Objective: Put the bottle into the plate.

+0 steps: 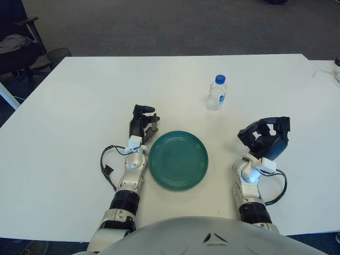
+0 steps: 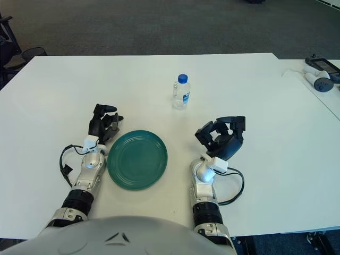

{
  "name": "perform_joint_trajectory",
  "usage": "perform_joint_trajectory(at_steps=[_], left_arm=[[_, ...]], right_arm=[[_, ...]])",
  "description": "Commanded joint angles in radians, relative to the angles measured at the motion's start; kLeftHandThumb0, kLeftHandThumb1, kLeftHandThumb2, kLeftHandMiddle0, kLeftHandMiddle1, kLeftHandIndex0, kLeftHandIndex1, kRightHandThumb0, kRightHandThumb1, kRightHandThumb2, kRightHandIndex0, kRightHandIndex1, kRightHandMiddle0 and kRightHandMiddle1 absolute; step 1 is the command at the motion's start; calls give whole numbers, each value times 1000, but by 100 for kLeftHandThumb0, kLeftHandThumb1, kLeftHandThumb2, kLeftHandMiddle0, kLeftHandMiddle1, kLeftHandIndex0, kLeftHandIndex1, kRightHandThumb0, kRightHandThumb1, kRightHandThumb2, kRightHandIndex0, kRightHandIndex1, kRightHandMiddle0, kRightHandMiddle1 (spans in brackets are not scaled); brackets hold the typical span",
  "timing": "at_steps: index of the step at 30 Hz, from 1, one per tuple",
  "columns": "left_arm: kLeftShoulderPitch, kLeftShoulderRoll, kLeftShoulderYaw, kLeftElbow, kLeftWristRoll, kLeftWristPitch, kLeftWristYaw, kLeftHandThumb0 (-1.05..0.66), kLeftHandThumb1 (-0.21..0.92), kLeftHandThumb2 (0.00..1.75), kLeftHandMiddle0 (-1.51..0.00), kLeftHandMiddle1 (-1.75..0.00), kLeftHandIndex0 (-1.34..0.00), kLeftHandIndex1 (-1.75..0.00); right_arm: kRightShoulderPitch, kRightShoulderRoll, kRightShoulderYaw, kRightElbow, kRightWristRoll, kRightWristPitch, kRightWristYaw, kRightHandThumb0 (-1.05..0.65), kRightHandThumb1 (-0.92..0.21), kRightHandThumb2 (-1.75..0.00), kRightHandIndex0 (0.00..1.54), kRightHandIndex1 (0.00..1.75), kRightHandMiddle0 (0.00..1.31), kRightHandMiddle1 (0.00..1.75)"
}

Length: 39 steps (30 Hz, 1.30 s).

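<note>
Nearest: round teal-green glazed plate (image 1: pixel 178 160), shallow, with faint concentric ridges, flat on the matte white table (image 1: pixel 79 95), centred between the two forearms, likely so either arm can reach it.

Left hand (image 1: pixel 142 124) shows just beside the plate's left rim, black fingers loosely curled, holding nothing (idle, by the look of it).

Right hand (image 1: pixel 264 138) is raised off the table to the right of the plate, palm turned inward, three black fingers spread in an open cup, nothing in it; looks posed for a side grasp.

Farthest: small clear plastic water bottle (image 1: pixel 217 93), blue screw cap, pale label, upright, well beyond the plate's far right edge, apart from both hands. Light and narrow, so it may tip if nudged.
</note>
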Motion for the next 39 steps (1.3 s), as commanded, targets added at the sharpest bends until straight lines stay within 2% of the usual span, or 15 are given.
perform_joint_trajectory(at_steps=[1, 7, 13, 19, 26, 39], left_arm=[[80, 13, 18, 54, 0, 72, 3, -37, 77, 74, -61, -115, -29, -175], [80, 11, 18, 48, -1, 81, 3, -37, 78, 72, -61, -115, -28, -175], [81, 9, 19, 46, -5, 77, 1, -37, 78, 72, -61, -115, -28, -175], [77, 8, 19, 48, -3, 76, -2, -37, 78, 72, -61, -115, -28, -175], [74, 7, 17, 50, -1, 76, -2, -37, 79, 71, -61, -114, -27, -175], [76, 10, 17, 50, 8, 77, 7, -36, 82, 67, -61, -114, -26, -175]], right_arm=[[138, -3, -16, 163, -29, -26, 60, -46, -35, -127, 113, 175, 58, 175], [136, -35, 4, 194, -40, 52, 143, -47, -31, -132, 112, 175, 61, 175], [103, -56, 5, 256, -74, 86, 162, -47, -32, -130, 106, 175, 60, 175], [86, -61, 21, 233, -54, 145, 218, -47, -33, -128, 103, 175, 59, 175], [2, -73, 15, 304, -29, 206, 264, -47, -33, -129, 101, 175, 59, 175], [-82, -74, 13, 325, -32, 346, 277, -46, -37, -124, 95, 175, 56, 175]])
